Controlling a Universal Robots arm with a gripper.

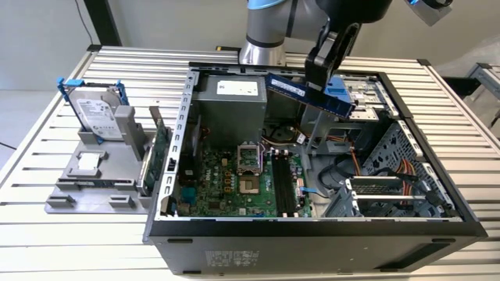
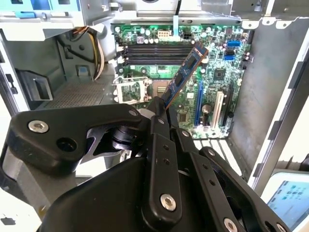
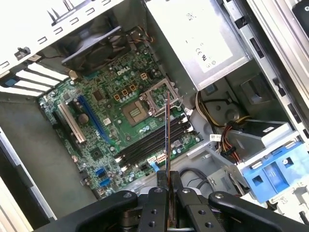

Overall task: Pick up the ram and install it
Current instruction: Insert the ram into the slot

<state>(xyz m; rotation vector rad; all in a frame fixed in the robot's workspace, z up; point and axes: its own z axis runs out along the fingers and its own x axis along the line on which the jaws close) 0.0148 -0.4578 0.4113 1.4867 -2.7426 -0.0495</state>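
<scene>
A: Holding the ram (image 1: 310, 96) in mid-air right now. The end effector (image 1: 317, 81) is clamped shut on the middle of it, and the blue stick is tilted above the open PC case (image 1: 312, 227).

B: Yep, and in the second wrist view the ram (image 2: 186, 71) pokes out from between the fingers (image 2: 159, 126), chips facing the cam. The motherboard (image 2: 212, 72) is well below it, no contact.

A: What about the first wrist view?

B: There the ram (image 3: 167, 137) shows edge-on as a thin grey line running out of the end effector (image 3: 168, 182). It looks roughly over the memory slots (image 3: 153, 141), but whether it's lined up w/ one of them, can't tell.

A: So, progress?

B: I'd say the pick-up is done. Stick's off the counter (image 1: 47, 234) and carried over the case. The install isn't. The memory slots (image 1: 285, 188) look bare from the exterior view, and nothing is seated or latched.

A: And the rest of the kit?

B: On the exterior view's left, the hard drive (image 1: 98, 117) stands in the grey holder (image 1: 93, 181), w/ the green card (image 1: 160, 146) upright beside it. Both are well apart from the arm.

A: Roughly halfway then, imo. Grip looks firm, and the ram hangs clear of the board.
</scene>
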